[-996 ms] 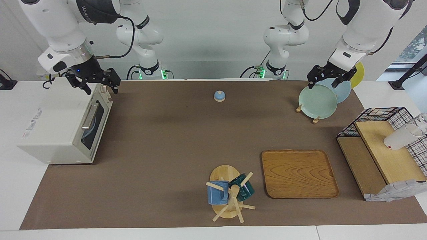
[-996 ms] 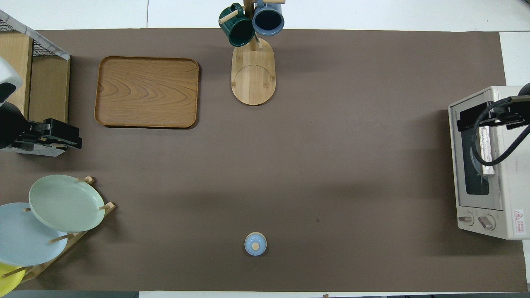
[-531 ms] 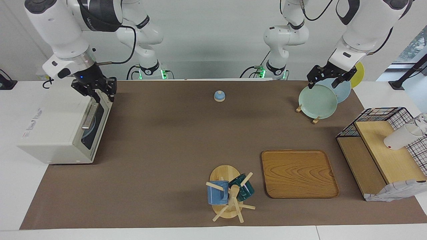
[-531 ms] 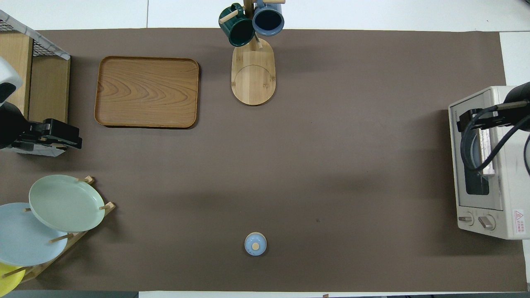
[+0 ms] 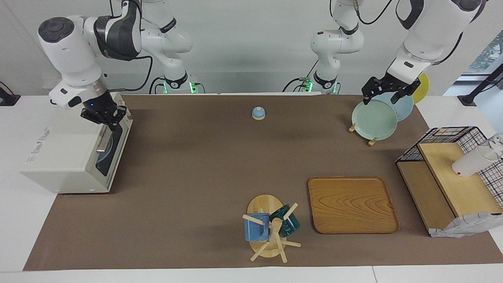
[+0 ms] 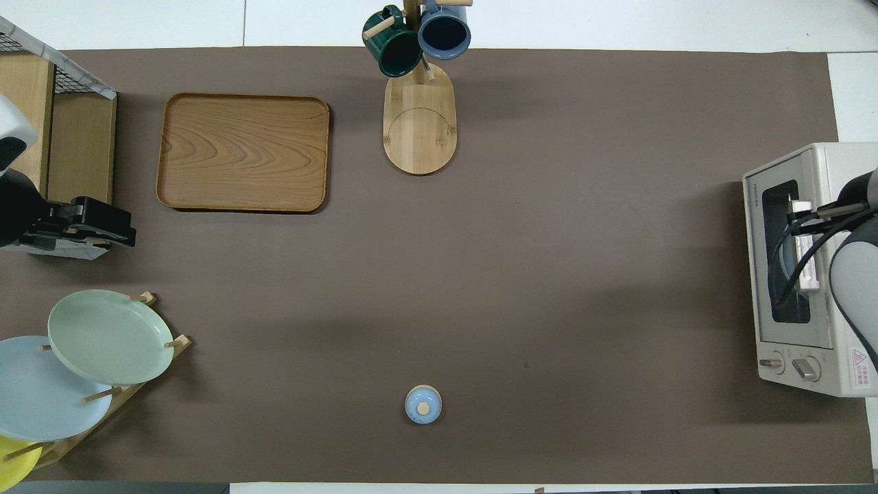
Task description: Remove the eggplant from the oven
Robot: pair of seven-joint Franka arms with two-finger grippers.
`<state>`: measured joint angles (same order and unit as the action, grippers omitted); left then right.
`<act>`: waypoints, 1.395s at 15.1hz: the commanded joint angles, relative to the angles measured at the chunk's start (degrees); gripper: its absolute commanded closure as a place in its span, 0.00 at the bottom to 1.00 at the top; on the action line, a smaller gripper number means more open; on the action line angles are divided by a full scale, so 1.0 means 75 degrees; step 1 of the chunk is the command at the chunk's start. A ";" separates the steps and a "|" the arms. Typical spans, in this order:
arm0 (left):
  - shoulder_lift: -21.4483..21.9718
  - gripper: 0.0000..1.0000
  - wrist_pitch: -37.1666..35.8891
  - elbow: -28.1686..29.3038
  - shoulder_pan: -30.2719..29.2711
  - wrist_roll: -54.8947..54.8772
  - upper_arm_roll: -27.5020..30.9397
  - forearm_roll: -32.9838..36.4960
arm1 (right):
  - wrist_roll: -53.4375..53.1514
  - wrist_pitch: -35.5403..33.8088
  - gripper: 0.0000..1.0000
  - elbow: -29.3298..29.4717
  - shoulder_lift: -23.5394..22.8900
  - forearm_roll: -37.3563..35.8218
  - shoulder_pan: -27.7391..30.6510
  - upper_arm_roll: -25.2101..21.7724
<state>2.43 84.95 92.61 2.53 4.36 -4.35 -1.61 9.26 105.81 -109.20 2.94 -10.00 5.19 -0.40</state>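
Observation:
The cream-white oven (image 5: 59, 157) stands at the right arm's end of the table, its dark glass door (image 5: 105, 159) closed; it also shows in the overhead view (image 6: 847, 165). Through the glass I see only a pale blue round shape. The eggplant is hidden. My right gripper (image 5: 109, 120) is low over the top edge of the door, by the metal bar handle (image 5: 103, 137), and also shows in the overhead view (image 6: 799, 214). My left gripper (image 5: 387, 96) waits open over the plate rack.
A plate rack with a green plate (image 5: 373, 120) stands toward the left arm's end. A small blue lid (image 5: 258, 113) lies near the robots. A wooden tray (image 5: 351, 204), a mug tree (image 5: 271, 230) and a wire shelf unit (image 5: 444, 177) stand farther out.
My right gripper has turned about its wrist and come down from above the oven's top corner to the door's top edge by the handle. The left arm has not moved.

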 commanded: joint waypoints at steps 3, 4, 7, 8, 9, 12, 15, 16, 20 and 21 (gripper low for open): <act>0.0191 0.00 0.0076 0.0203 0.0027 0.0028 0.0065 -0.0079 | -0.0262 0.0412 1.00 -0.0521 0.0089 -0.0565 0.0234 0.0076; 0.0191 0.00 0.0076 0.0203 0.0027 0.0028 0.0065 -0.0079 | -0.0262 0.0435 1.00 -0.0568 0.0089 -0.0577 0.0269 0.0088; 0.0203 0.00 0.0076 0.0191 0.0027 0.0028 0.0065 -0.0079 | -0.0215 0.0610 1.00 -0.0802 0.0088 -0.0577 0.0351 0.0088; 0.0191 0.00 0.0076 0.0191 0.0027 0.0028 0.0065 -0.0079 | -0.0215 0.0646 1.00 -0.0907 0.0089 -0.0577 0.0351 0.0088; 0.0191 0.00 0.0076 0.0191 0.0027 0.0028 0.0065 -0.0079 | -0.0157 0.0658 1.00 -0.0920 0.0089 -0.0577 0.0351 0.0088; 0.0203 0.00 0.0076 0.0203 0.0027 0.0028 0.0065 -0.0079 | 0.0323 0.0833 1.00 -0.1048 0.0089 -0.0577 0.0527 0.0088; 0.0203 0.00 0.0076 0.0203 0.0027 0.0028 0.0065 -0.0079 | 0.0441 0.0846 1.00 -0.1107 0.0089 -0.0577 0.0515 0.0100; 0.0191 0.00 0.0076 0.0191 0.0027 0.0028 0.0065 -0.0079 | 0.0395 0.0892 1.00 -0.1142 0.0089 -0.0531 0.0434 0.0100; 0.0203 0.00 0.0076 0.0191 0.0027 0.0028 0.0065 -0.0079 | 0.0359 0.1173 1.00 -0.1365 0.0089 -0.0308 0.0071 0.0111; 0.0203 0.00 0.0076 0.0203 0.0027 0.0028 0.0065 -0.0079 | 0.0359 0.1290 1.00 -0.1365 0.0065 -0.0273 0.0035 0.0111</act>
<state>2.43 84.95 92.61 2.53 4.36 -4.35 -1.61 11.49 111.70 -117.21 3.17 -12.84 5.86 0.29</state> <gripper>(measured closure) 0.000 0.991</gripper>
